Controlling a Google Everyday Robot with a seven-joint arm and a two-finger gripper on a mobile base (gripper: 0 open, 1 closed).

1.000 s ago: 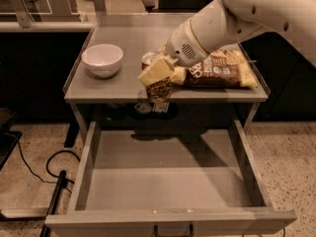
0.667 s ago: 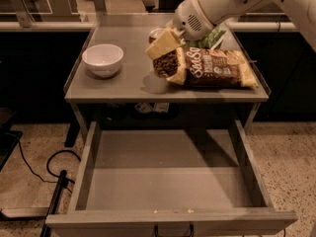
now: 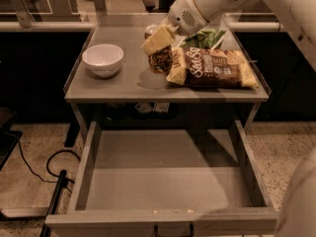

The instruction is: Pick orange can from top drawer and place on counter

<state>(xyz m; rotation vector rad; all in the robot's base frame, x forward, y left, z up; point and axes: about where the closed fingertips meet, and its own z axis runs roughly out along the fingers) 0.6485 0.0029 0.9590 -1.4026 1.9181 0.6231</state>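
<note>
Since the earlier frames, the gripper (image 3: pixel 159 48) has carried the orange can (image 3: pixel 160 63) from the near edge of the counter (image 3: pixel 123 89) to a position over its middle, away from the open top drawer (image 3: pixel 90 157). The pale fingers (image 3: pixel 157 37) are pinching the can near its top, and the can hangs roughly upright. Its base hangs clear of the counter surface.

Current step, as judged: set the can down and release it.

1. Lower straight down until the base rests flat. Keep the can vertical so that it does not tip on release.
2. Hold the present lateral position. The snack bag (image 3: pixel 217 68) lies just beside the can on the right, with one corner touching or nearly touching it. The white bowl (image 3: pixel 102 59) stands well apart on the left.
3. Spread the fingers only after contact, then withdraw upward, not sideways, to avoid dragging the can against the bag.
</note>
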